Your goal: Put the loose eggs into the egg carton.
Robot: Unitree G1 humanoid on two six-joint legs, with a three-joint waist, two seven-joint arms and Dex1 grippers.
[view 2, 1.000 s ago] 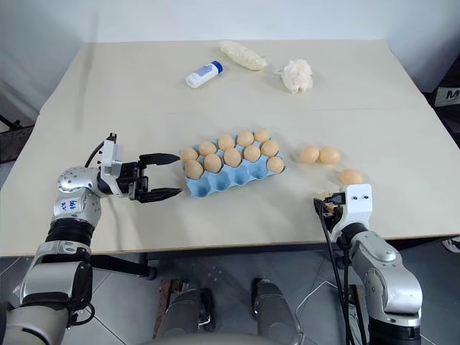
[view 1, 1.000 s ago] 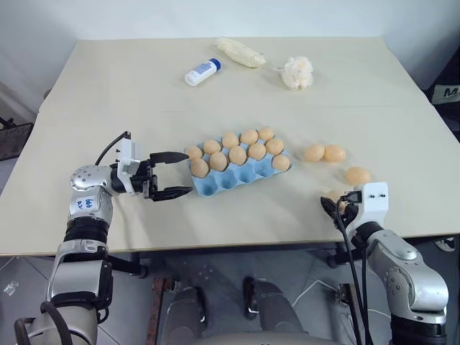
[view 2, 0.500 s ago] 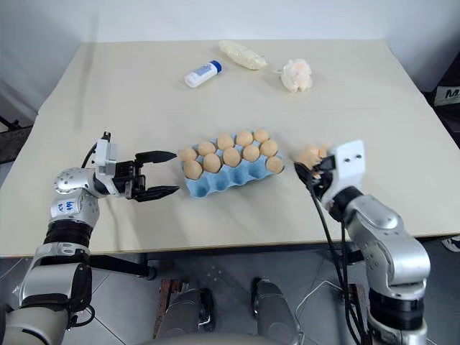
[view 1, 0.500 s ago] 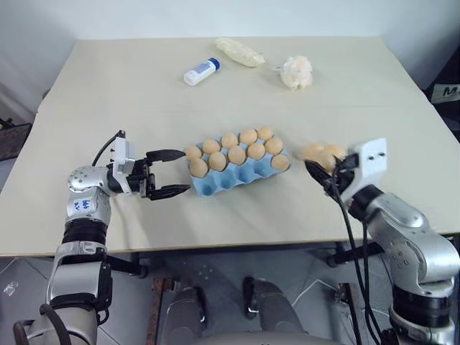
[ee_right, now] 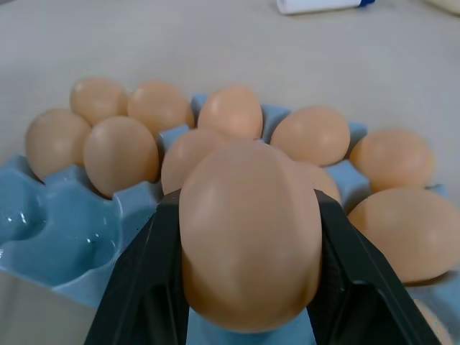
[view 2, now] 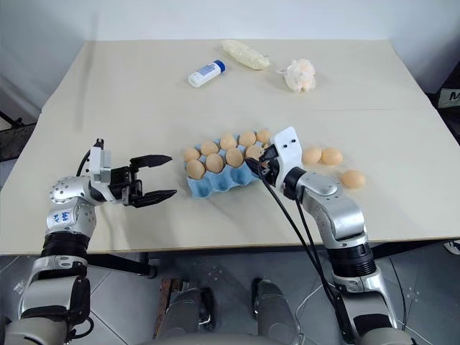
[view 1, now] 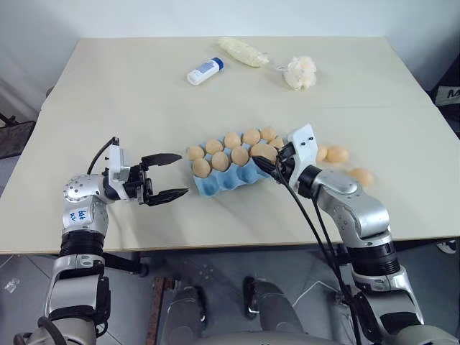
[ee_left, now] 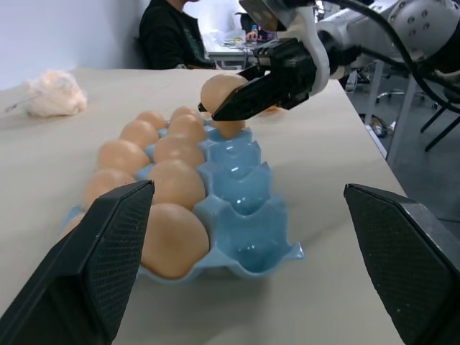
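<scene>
Right end effector (view 2: 260,164) clenched on one egg (ee_right: 250,233), held above the right end of the egg carton (view 1: 219,183), over the empty near-row cups. Carton sits mid-desk (view 1: 144,100) with far and middle rows filled. Three loose eggs (view 2: 331,156) lie on desk right of carton. Left end effector (view 1: 169,175) released, fingers spread, level, just left of carton, not touching

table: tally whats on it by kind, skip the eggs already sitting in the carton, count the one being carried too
loose eggs: 3
held egg in the right gripper: 1
egg carton: 1
white bottle: 1
fluffy clump: 1
pale wrapped bundle: 1
total: 8
</scene>
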